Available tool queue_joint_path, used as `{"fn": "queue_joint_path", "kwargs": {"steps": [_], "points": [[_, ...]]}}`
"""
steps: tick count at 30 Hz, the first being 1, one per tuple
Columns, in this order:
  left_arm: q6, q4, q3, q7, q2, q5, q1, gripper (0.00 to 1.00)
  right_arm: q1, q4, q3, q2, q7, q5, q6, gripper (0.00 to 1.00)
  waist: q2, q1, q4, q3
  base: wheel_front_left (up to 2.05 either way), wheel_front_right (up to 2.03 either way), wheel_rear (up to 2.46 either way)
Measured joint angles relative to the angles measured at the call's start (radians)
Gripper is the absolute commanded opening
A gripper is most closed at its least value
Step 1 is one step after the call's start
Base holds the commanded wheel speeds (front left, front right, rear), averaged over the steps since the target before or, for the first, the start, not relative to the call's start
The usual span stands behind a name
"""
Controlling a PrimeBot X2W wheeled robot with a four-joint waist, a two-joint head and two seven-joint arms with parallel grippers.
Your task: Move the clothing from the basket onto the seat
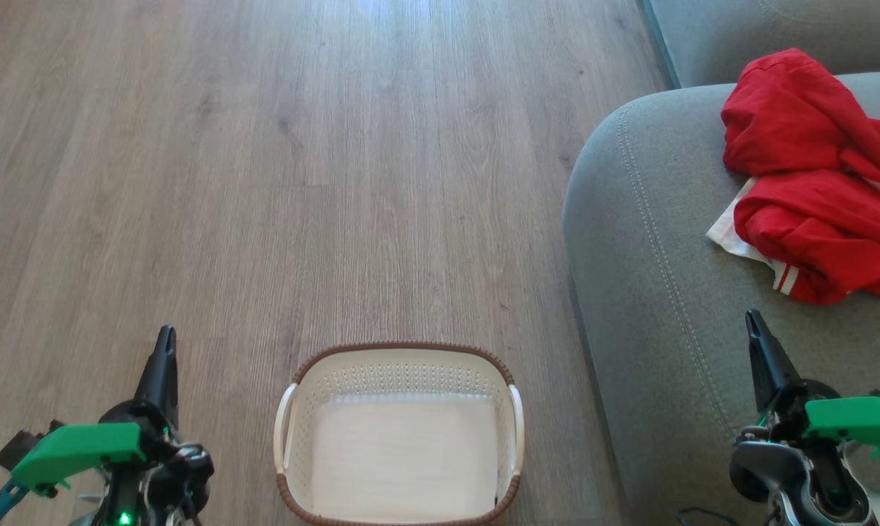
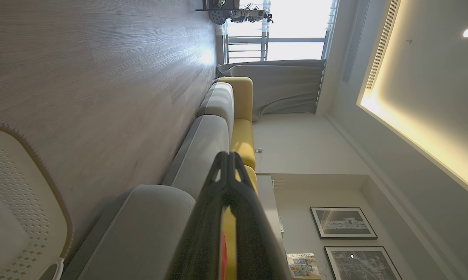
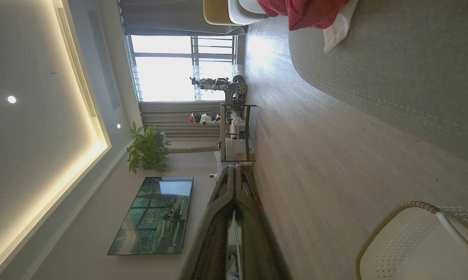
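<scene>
Though set at six o'clock within easy reach, stands bare inside: the perforated basket (image 1: 400,372). Finds the red clothing (image 1: 805,146) heaped at two o'clock on the grey-green sofa seat (image 1: 652,329), so task not yet complete. Shows left gripper (image 1: 166,337) at seven, right gripper (image 1: 753,319) at five, both pinched narrow, empty, idle.

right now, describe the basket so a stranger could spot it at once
Find the grey-green sofa seat beside the wood floor. On the floor to its left sits the basket. It alone is cream perforated plastic with a brown woven-look rim.
</scene>
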State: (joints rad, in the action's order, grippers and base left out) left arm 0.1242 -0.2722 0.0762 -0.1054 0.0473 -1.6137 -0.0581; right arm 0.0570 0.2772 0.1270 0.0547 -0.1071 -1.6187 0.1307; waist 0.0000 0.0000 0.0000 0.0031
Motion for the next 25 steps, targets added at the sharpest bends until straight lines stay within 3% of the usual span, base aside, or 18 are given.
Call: {"fn": "queue_joint_path", "kwargs": {"steps": [25], "points": [[0.000, 0.000, 0.001, 0.000, 0.000, 0.000, 0.000, 0.00, 0.000, 0.000, 0.001, -0.001, 0.000, 0.000, 0.000, 0.00, 0.0000, 0.0000, 0.000, 0.000, 0.00, 0.00, 0.00]]}}
